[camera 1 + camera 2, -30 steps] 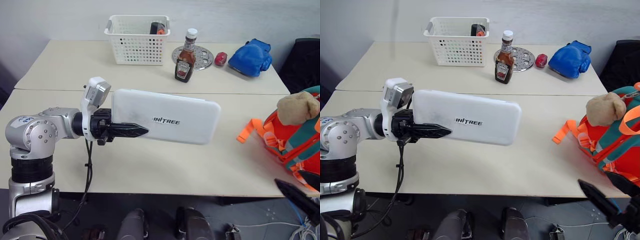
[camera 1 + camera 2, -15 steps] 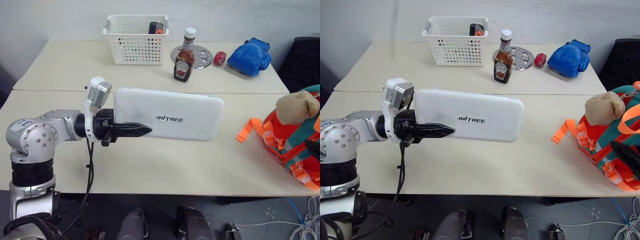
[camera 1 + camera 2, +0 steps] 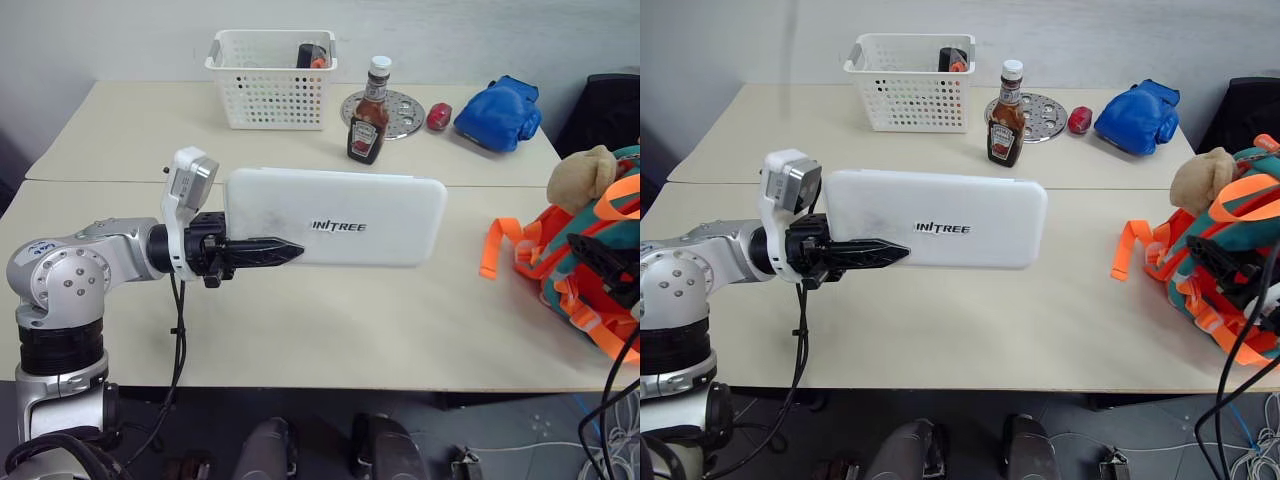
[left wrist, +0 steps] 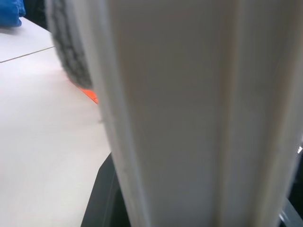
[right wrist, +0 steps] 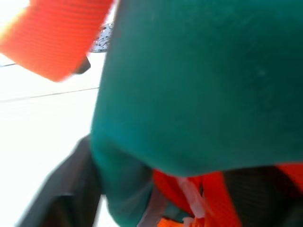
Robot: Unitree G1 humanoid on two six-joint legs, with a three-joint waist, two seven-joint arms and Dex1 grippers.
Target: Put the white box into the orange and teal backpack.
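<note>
White box [image 3: 335,217] aloft, orange and teal backpack [image 3: 585,280] overhanging table edge [image 3: 400,375]

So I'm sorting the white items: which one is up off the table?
The white box marked INITREE, held in the air by the left gripper. The white perforated basket stands on the far table.

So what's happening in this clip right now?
The left gripper holds the white box by one end, lifted level above the table. The right gripper is at the orange and teal backpack on the table's right edge, against its teal trim. The box isn't in the backpack yet.
</note>
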